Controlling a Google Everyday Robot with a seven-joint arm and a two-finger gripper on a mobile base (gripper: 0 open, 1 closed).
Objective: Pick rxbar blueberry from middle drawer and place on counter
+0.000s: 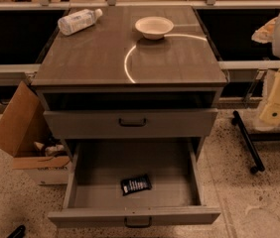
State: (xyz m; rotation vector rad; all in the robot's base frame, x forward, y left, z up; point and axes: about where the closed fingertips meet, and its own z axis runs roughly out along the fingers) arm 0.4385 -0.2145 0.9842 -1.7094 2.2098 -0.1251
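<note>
The rxbar blueberry [136,184], a small flat dark bar with pale lettering, lies on the bare grey floor of the open middle drawer [85,192], near its front middle. The drawer is pulled fully out; its black handle is at the front. The counter [90,53] is the grey-brown top of the cabinet, with a thin bright curved line. My gripper [278,103], pale cream, hangs at the right edge of the view, well right of the cabinet and above the floor, far from the bar and holding nothing I can see.
A clear plastic bottle [79,21] lies at the counter's back left. A white bowl [154,27] stands at the back middle. The upper drawer [130,123] is closed. An open cardboard box [21,128] stands left of the cabinet; a black wheeled leg [248,142] lies on the right.
</note>
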